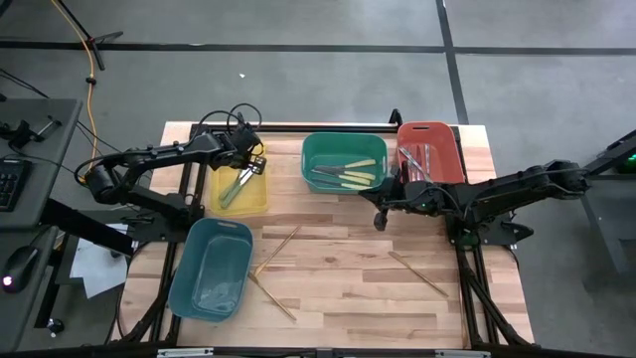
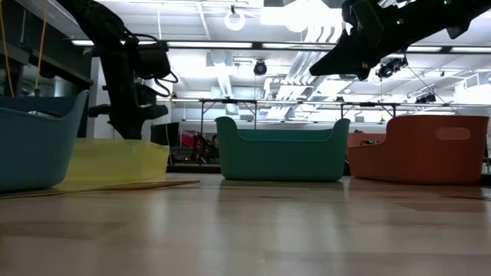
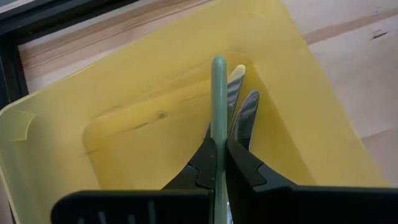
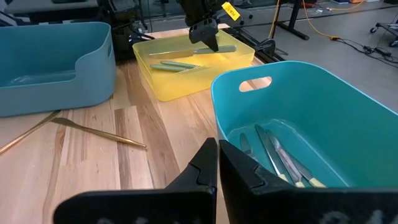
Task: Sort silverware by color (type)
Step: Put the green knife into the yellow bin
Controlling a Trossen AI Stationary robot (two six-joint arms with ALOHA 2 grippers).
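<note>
High view, catalogue by size.

Worktop: pale wood planks, carrying four bins and loose utensils.

Blue bin: at 8 o'clock of the worktop; contents unclear.

Green bin: at 12 o'clock, holding several yellow-handled utensils.

Red bin: at 1 o'clock, holding silver-grey utensils, hard to count.

Yellow bin: at 10 o'clock, holding green-handled utensils.

Left end effector: over the far end of the yellow bin, clenched on a green-handled utensil whose handle runs straight out between the fingers, pointing down into the bin over the pieces already there.

Right end effector: well above the worktop just in front of the green bin, clenched, nothing between the fingers in its wrist view.

Wooden utensils, loose: one at 4 o'clock of the worktop, long axis running from 10 to 4; one near the centre, axis from 1 to 7; one at 7 o'clock, axis from 10 to 4.

Deciding relation, as a judgement: the remaining loose pieces all lie toward 6 o'clock of both arms. The right end effector is nearer all three; the 4 o'clock piece lies at about 5 o'clock from it, so the fingers would need to open and close across that diagonal axis.
</note>
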